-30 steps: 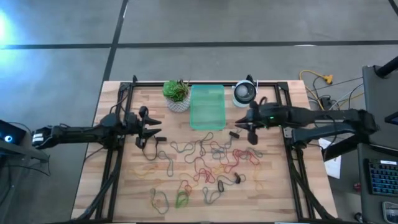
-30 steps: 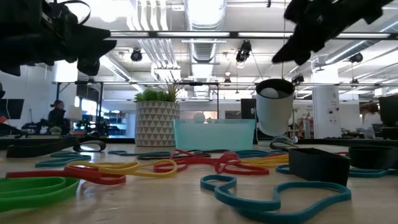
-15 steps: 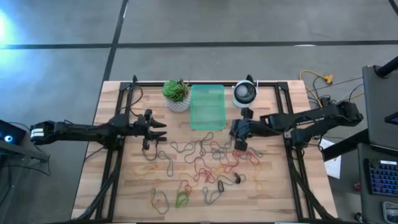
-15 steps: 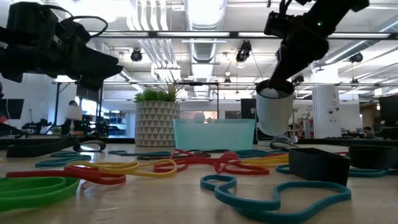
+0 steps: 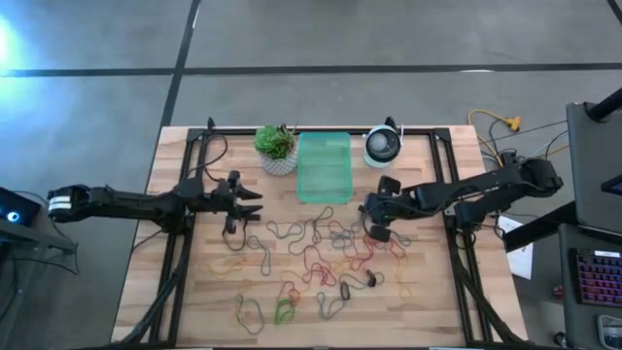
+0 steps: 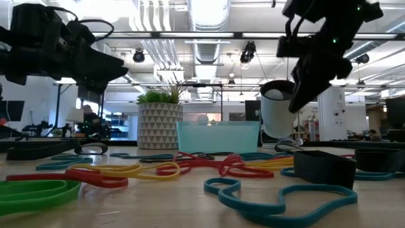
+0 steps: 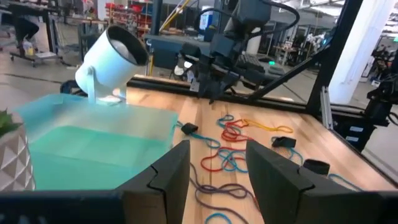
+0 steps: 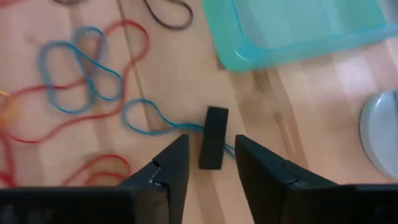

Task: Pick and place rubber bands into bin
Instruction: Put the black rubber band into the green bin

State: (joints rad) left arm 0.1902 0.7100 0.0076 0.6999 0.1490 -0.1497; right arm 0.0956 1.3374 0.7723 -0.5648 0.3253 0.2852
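Observation:
Several rubber bands (image 5: 313, 255) in red, blue, brown, yellow and green lie loose on the wooden table, also in the low view (image 6: 190, 168). The mint-green bin (image 5: 324, 167) stands at the far middle, its corner in the right wrist view (image 8: 298, 31). My right gripper (image 5: 373, 226) hangs open, tipped downward, over the bands' right part, near the bin's near right corner; below its fingers (image 8: 211, 177) lie a small black block (image 8: 213, 146) and a blue band (image 8: 146, 118). My left gripper (image 5: 249, 202) waits open and level, left of the bands (image 7: 217, 180).
A white pot with a green plant (image 5: 277, 148) stands left of the bin, a round white device (image 5: 383, 146) to its right. Black frame rails (image 5: 185, 253) run along the table's left, right and far edges. Another black block (image 6: 324, 168) lies among the bands.
My right gripper has come down toward the bands and has tipped from a slant to pointing more steeply down. The bands and the bin lie as before.

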